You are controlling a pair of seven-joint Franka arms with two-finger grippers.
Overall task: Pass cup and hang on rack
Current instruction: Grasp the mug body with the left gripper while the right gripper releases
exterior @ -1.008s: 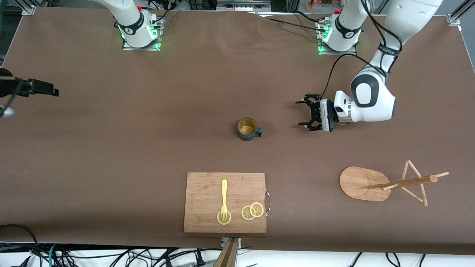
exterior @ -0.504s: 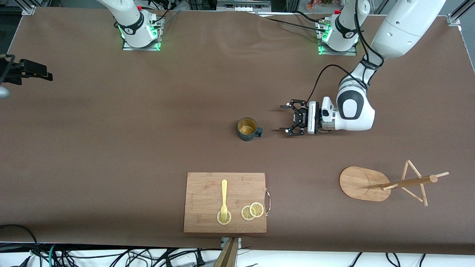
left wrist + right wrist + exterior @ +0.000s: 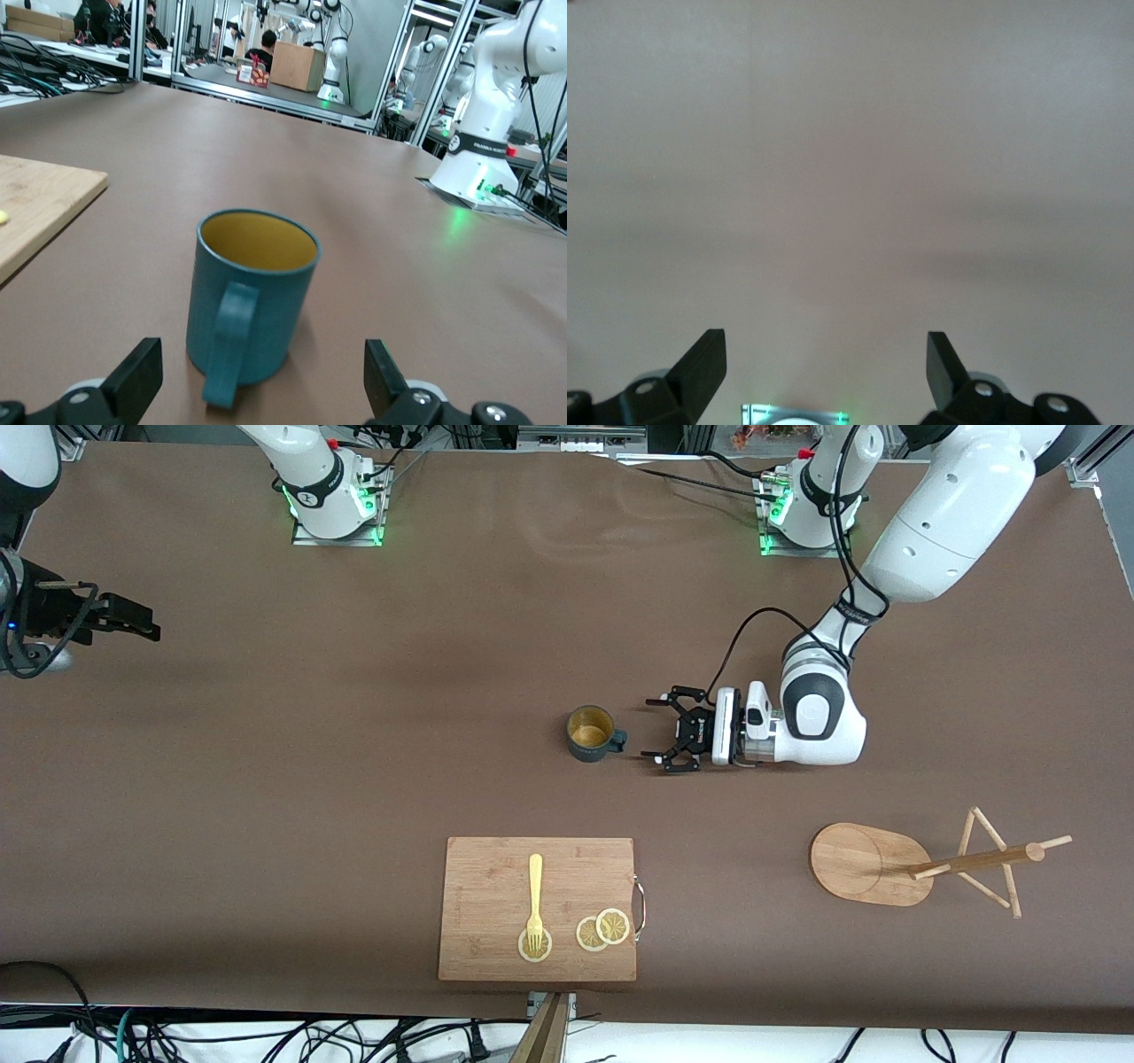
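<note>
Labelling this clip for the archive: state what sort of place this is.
Most likely a robotics lab: two arm bases bolted to a brown-covered table, more robot arms on aluminium-framed benches nearby, and loose cables along the table's edge.

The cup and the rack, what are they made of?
The cup looks like glazed ceramic or enamelled metal: matte teal outside, yellowish inside, a thick rim; I cannot tell which. The rack looks like light bamboo or wood, with visible grain and a smooth, unpainted finish.

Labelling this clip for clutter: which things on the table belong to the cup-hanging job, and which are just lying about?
Job:
cup, upright mid-table
rack
left gripper, open beside the cup's handle
right gripper, open, waiting

Lying about:
cutting board
fork
lemon slices
</note>
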